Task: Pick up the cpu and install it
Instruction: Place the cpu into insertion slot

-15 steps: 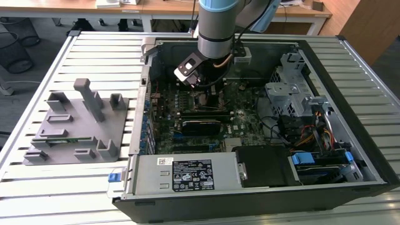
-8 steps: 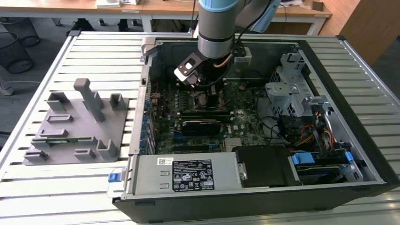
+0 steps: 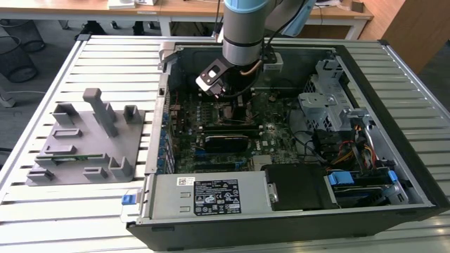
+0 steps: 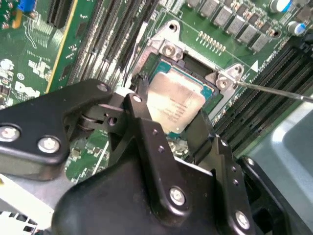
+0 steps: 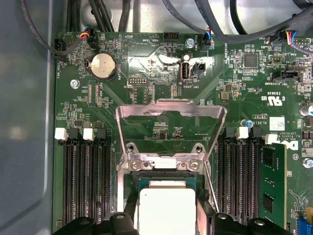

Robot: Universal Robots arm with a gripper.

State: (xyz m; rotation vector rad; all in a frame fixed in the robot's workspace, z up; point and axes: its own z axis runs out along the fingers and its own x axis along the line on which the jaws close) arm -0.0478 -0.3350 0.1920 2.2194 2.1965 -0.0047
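One open computer case lies on the slatted table and holds the motherboard, over whose socket the gripper hangs toward the case's far wall, its fingers pinching the cpu by two opposite edges within the socket's frame (whether it sits fully down I cannot tell). The load plate stands flipped open beyond the cpu, black memory slots flank the socket on both sides, and a green memory stick fills a slot beside them; a grey fixture tray rests near the table's edge at the exterior view's left.
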